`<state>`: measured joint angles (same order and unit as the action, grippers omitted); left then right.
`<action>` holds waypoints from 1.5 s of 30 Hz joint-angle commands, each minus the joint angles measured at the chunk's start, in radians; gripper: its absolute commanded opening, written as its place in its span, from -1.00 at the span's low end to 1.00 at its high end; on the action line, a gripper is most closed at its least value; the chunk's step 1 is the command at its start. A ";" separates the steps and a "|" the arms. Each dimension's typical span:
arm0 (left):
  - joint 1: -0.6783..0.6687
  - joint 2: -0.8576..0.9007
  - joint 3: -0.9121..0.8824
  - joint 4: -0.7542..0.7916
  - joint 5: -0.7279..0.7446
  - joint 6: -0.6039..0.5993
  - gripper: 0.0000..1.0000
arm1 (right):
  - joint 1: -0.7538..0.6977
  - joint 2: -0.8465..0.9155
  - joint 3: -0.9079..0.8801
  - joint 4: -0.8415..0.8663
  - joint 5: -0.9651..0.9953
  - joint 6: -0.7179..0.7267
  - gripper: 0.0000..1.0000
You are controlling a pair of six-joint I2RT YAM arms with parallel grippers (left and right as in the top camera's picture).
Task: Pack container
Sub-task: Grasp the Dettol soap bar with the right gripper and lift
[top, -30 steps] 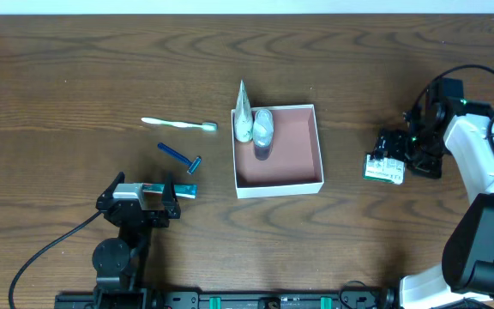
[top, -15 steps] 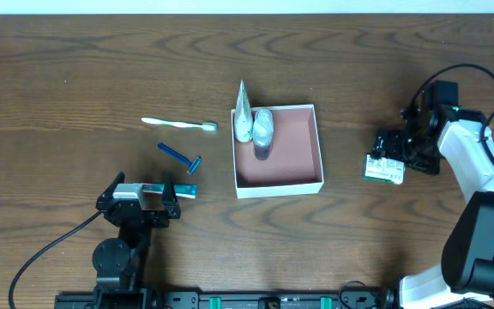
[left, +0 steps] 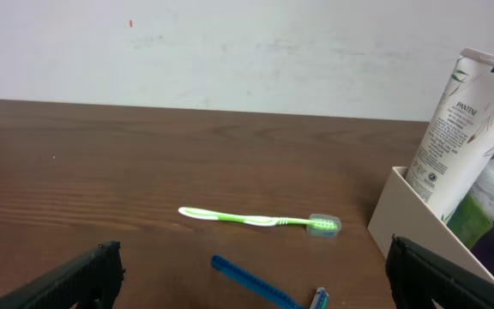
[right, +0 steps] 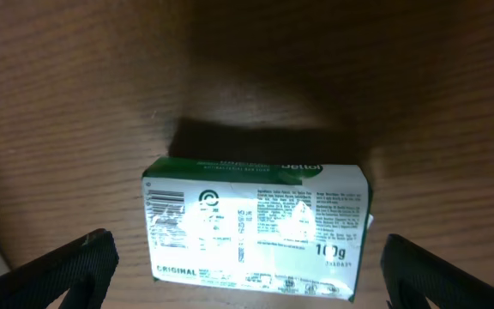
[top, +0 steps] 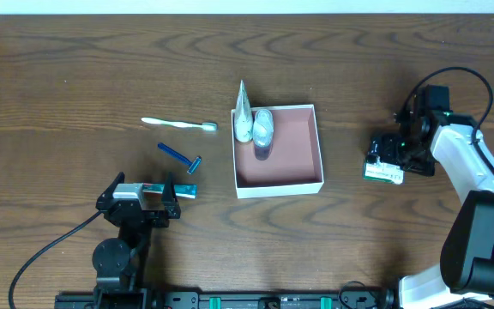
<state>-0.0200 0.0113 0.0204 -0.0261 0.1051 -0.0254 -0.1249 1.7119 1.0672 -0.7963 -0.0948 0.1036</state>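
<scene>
Container (top: 294, 148) well apart from right gripper (right: 247, 245), jaws wide over soap packet (right: 256, 225)

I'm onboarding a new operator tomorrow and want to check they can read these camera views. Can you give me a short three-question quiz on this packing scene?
1. True or false: the green toothbrush already lies inside the container.
2. Which thing lies on the table below the open right end effector? A) the blue razor B) the green-and-white packet C) the toothbrush
3. How many items are in the container?

Key: 1 false, it lies outside on the table. 2 B. 3 two, a white tube and a clear bottle.
</scene>
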 commanded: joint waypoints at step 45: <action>0.001 -0.001 -0.016 -0.034 0.018 0.006 0.96 | 0.059 0.124 -0.006 0.087 -0.116 -0.053 0.50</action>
<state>-0.0200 0.0113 0.0204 -0.0261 0.1051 -0.0254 -0.0818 1.8053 1.0435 -0.7074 -0.1333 0.0555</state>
